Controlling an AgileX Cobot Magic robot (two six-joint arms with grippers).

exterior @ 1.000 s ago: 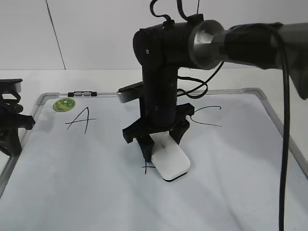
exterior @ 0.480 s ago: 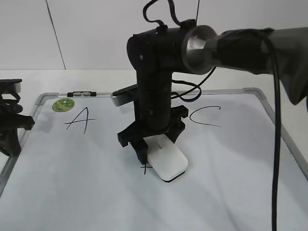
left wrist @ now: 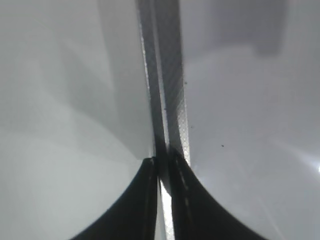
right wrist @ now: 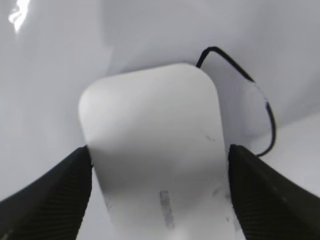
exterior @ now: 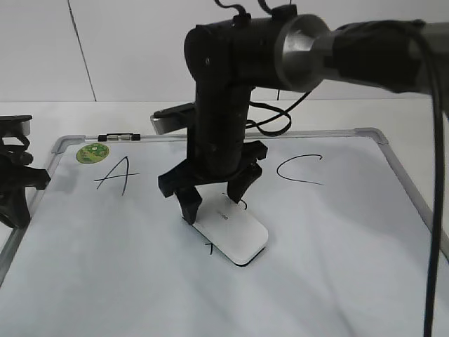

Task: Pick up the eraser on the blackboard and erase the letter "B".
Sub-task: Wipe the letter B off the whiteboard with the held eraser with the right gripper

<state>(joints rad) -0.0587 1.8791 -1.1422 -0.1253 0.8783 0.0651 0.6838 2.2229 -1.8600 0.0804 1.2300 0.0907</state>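
Observation:
The white eraser [exterior: 230, 236] lies flat on the blackboard [exterior: 382, 137], near its middle. My right gripper [exterior: 212, 201] hangs open over the eraser's far end, one finger on each side. In the right wrist view the eraser [right wrist: 150, 145] fills the gap between the black fingertips [right wrist: 55, 195], and my right gripper [right wrist: 159, 192] is not clamped on it. Of the letter "B", a curved stroke [right wrist: 260, 100] shows beside the eraser, with small bits [exterior: 242, 203] in the exterior view. My left gripper [exterior: 15, 179] rests shut at the board's left edge, over the frame [left wrist: 170, 90].
A black "A" [exterior: 116, 174] is on the left of the board and a "C" [exterior: 300, 170] on the right. A green sticker [exterior: 93, 152] and a small black-and-silver clip [exterior: 119, 137] sit at the top left frame. The right arm [exterior: 365, 49] spans the upper right.
My right gripper has moved left and risen a little, so more of the eraser's top shows. The eraser has slid slightly left. The left arm has not moved.

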